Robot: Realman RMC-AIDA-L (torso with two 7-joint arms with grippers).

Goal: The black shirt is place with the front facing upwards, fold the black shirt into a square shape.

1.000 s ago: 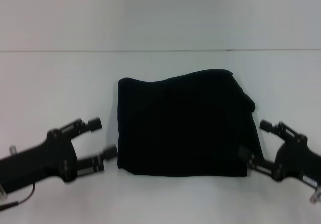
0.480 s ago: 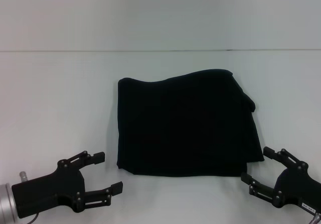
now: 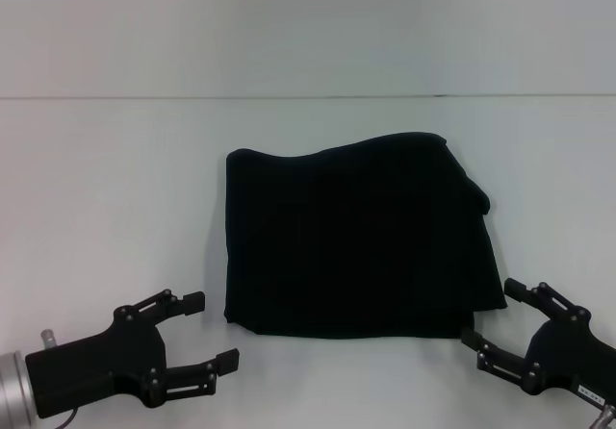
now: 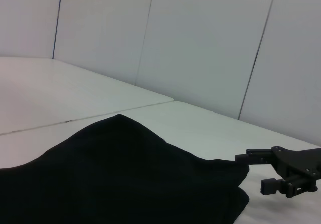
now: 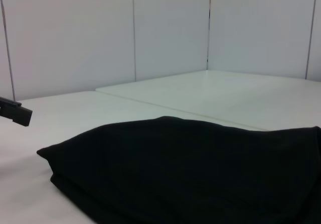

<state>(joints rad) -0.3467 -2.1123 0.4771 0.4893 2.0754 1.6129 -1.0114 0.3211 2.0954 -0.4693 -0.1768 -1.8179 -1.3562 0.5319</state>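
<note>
Moved since earlier: both grippers, lowered toward the table. Black shirt (image 3: 353, 239): folded, mid-tabletop (image 3: 115, 179). Left gripper (image 3: 210, 333), right gripper (image 3: 489, 315): open, empty, flanking near corners.

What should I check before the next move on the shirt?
1. Black shirt folded into a compact, roughly square block: ok.
2. Left hand open, off the cloth near its front left corner: ok.
3. Right hand open, holding nothing: ok.
4. Right hand clear of the shirt's front right corner: cannot tell, very close.
5. Edges tidy: not ok, far edge wavy, right side bulges.
6. Table flat under the shirt: ok.
</note>
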